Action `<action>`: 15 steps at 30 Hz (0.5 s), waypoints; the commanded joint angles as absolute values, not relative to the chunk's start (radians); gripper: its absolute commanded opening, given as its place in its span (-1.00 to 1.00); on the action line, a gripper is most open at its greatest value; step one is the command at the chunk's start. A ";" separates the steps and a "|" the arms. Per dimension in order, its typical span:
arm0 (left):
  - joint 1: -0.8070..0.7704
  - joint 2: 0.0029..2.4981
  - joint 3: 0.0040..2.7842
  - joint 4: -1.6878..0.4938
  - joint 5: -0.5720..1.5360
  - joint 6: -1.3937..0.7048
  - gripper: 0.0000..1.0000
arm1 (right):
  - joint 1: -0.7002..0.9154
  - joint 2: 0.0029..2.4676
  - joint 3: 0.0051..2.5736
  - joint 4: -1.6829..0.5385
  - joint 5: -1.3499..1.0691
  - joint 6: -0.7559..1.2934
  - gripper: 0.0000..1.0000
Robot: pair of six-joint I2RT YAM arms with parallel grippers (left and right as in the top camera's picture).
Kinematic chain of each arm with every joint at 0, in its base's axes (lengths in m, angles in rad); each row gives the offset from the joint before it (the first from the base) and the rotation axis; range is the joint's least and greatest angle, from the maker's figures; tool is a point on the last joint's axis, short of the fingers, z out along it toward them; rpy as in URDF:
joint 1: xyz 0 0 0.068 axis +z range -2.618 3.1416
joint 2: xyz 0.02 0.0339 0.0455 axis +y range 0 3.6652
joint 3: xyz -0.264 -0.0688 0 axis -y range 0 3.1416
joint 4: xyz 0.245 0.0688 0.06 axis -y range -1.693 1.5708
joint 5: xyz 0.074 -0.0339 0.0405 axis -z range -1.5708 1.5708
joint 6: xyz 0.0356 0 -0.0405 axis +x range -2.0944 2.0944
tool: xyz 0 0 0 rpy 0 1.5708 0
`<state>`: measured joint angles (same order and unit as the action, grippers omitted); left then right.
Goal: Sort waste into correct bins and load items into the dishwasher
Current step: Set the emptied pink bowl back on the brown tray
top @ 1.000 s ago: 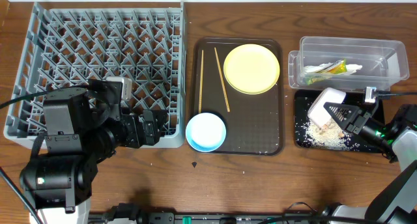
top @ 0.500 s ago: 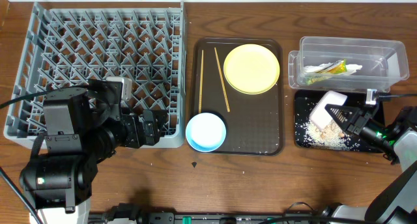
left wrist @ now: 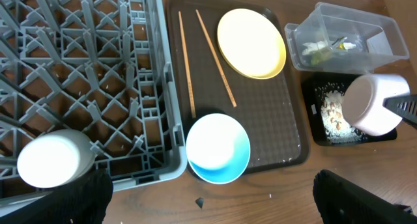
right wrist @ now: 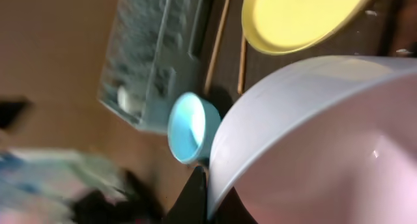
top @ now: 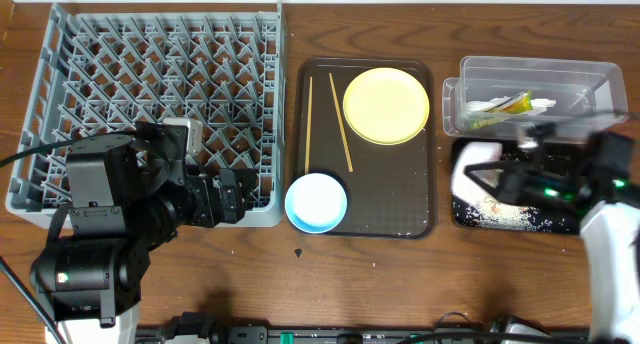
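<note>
My right gripper (top: 497, 177) is shut on the rim of the white bowl (top: 470, 172), held tilted over the left end of the black tray (top: 520, 224), which holds beige food scraps (top: 500, 216). The bowl fills the lower right of the right wrist view (right wrist: 319, 139). The clear tub (top: 535, 92) holds the wrapper (top: 512, 104) and tissue. The yellow plate (top: 386, 105), two chopsticks (top: 308, 124) and light blue bowl (top: 316, 202) are on the brown serving tray (top: 400, 204). The white cup (top: 184, 134) sits in the grey rack (top: 150, 74). My left gripper (left wrist: 215, 204) is open and empty at the rack's front right corner.
The rack's front wall (left wrist: 140, 168) lies just ahead of my left fingers. A small dark chip (left wrist: 200, 202) lies on the wooden table in front of the blue bowl (left wrist: 218, 148). The clear tub stands directly behind the black tray.
My right arm has swung with the white bowl, carrying it left from the middle of the black tray to its left end; the arm is blurred. The left arm has not moved.
</note>
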<state>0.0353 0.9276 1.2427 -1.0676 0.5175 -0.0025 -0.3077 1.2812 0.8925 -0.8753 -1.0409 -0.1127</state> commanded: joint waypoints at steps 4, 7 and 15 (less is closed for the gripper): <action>0.031 0.927 1.257 -1.069 0.524 0.004 0.98 | 0.171 1.186 0.919 -0.825 -0.398 0.160 -0.98; 0.031 0.927 1.257 -1.069 0.524 0.004 0.99 | 0.368 1.228 0.917 -0.788 -0.171 0.236 -0.98; 0.031 0.927 1.257 -1.069 0.524 0.003 0.98 | 0.614 1.448 0.917 -0.612 0.035 0.319 -0.98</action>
